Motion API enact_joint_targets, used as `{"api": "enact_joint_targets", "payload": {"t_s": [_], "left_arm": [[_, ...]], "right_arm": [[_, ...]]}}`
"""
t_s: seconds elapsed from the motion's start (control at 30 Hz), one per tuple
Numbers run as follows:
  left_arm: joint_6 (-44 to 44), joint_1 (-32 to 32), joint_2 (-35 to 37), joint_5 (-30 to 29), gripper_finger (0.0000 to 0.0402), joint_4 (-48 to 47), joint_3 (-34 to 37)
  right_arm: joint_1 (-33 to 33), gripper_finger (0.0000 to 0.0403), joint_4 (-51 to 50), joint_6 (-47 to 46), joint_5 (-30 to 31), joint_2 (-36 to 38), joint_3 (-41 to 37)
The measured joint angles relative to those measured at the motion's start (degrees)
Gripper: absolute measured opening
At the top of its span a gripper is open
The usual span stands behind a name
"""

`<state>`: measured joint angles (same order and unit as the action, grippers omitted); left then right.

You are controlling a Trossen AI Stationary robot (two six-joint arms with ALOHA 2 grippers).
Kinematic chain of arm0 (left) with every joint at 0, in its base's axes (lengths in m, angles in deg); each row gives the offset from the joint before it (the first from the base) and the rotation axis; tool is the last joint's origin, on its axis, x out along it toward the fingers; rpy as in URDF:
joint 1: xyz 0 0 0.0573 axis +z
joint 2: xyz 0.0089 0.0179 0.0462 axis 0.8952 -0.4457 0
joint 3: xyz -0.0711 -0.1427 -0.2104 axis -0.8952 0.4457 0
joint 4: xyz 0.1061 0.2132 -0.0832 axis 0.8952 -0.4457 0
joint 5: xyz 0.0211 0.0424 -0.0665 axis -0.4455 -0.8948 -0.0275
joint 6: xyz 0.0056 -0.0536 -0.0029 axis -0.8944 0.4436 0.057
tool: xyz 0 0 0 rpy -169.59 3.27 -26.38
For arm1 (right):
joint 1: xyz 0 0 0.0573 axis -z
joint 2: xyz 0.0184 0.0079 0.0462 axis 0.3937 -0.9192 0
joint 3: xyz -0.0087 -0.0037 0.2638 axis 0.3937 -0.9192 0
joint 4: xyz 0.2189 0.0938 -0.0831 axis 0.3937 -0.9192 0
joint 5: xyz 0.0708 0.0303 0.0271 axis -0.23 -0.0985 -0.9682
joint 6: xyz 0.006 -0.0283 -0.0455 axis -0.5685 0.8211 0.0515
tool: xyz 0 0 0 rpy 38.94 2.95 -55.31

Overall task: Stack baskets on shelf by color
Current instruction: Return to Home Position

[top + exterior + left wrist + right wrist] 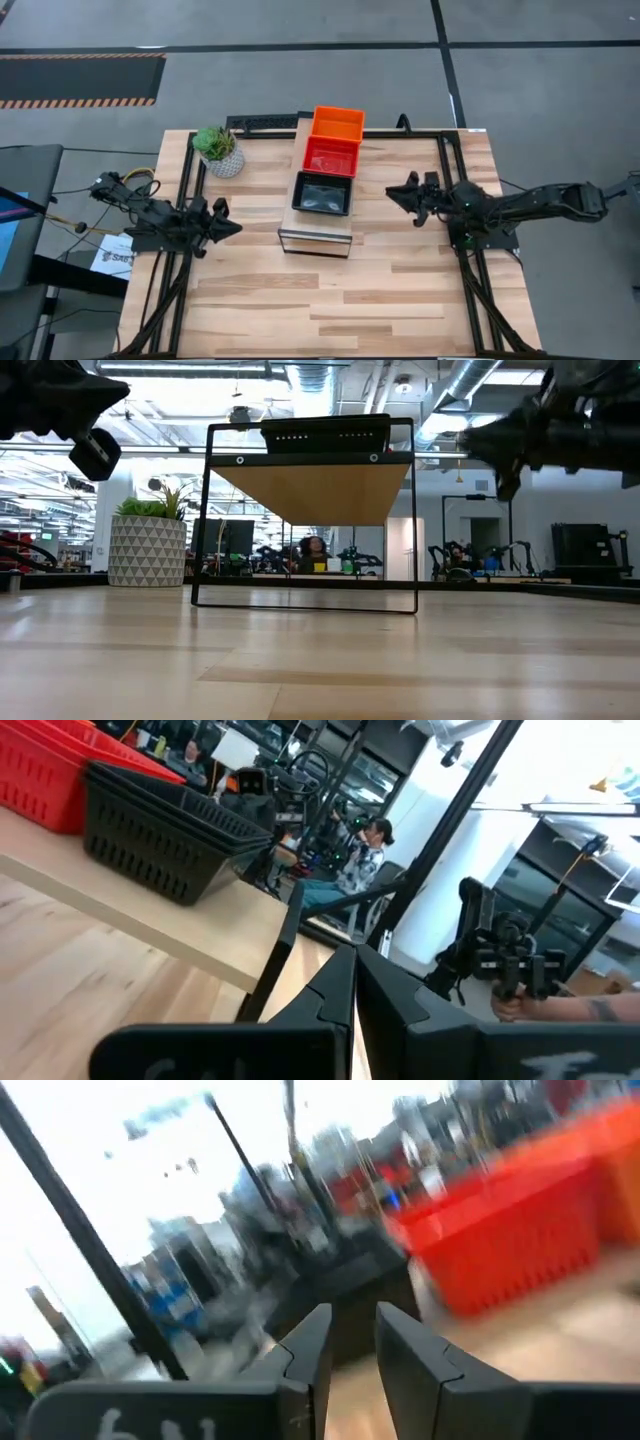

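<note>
With the orange baskets (338,122), red baskets (331,155) and black baskets (322,192) stacked in a row on the shelf (315,236), sorting looks finished and homing is in hand: the left arm (165,225), left of the shelf with jaws closed on nothing, and the right arm (500,208), right of it with jaws slightly parted and empty, need only retract clear.

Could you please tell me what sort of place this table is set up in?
Probably a robotics lab in an open, industrial-style workspace: exposed ceiling ducts run overhead, what look like other robot arm stations stand in the background, and hazard-striped floor tape marks off an area.
</note>
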<state>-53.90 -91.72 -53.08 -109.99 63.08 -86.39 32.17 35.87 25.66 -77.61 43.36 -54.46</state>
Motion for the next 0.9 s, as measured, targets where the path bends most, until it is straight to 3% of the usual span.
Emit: {"api": "enact_joint_targets", "payload": {"t_s": [0.13, 0.23, 0.43, 0.53, 0.7, 0.9], "left_arm": [[0.06, 0.0, 0.0, 1.08, 0.0, 3.82, 0.04], [-1.94, 0.0, 0.0, 2.69, 0.0, 6.31, 0.07], [-2.18, 0.0, 0.0, 2.59, 0.0, 6.93, 0.11], [-2.73, 0.0, 0.0, 2.56, 0.0, 6.75, 0.11], [-3.92, 0.0, 0.0, 1.95, 0.0, 6.33, 0.13], [-4.69, 0.0, 0.0, 0.82, 0.0, 4.23, 0.15]], "right_arm": [[0.59, 0.0103, 8.57, -1.0, -3.79, 0.88, 1.95], [1.84, 0.0103, 11.73, 0.53, -5.37, 5.64, 4.25], [5.36, 0.0103, -5.63, -5.68, -2.36, 21.23, 4.81], [4.46, 0.0103, -13.18, -1.52, -1.91, 28.39, 4.91], [0.93, 0.0103, -32.27, 3.94, 6.37, 35.76, 4.87], [-5.52, 0.0103, -31.58, 10.43, 9.46, 36.34, 0.01]]}}
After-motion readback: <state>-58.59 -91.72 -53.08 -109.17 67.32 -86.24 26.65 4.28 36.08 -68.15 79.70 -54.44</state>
